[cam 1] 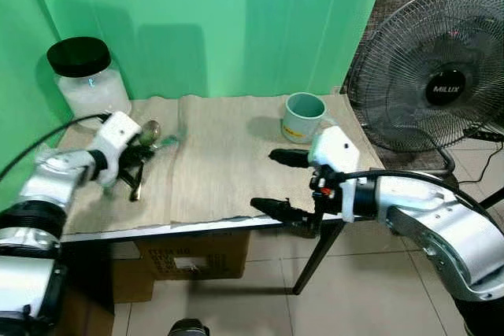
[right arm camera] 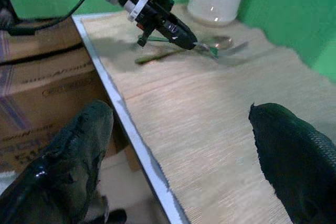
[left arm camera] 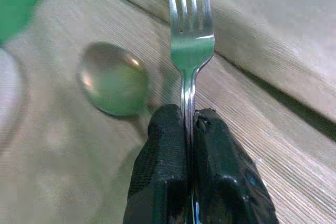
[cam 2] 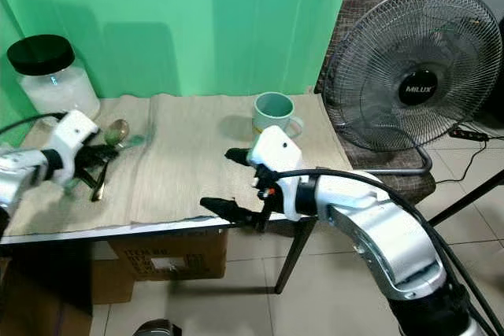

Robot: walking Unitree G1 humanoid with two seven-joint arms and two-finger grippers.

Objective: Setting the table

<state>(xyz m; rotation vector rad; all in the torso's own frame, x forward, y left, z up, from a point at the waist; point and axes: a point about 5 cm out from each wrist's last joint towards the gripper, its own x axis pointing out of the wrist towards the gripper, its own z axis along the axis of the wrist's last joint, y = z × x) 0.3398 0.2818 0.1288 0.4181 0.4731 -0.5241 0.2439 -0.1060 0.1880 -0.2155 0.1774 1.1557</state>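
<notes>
Eye views: from the head, forward and down on tabletop. Left wrist: close on fork. Right wrist: low across tabletop, same fork.

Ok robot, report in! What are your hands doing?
Left gripper shut on fork, spoon beside. Right gripper open, at table edge. Nothing blocking.
</notes>
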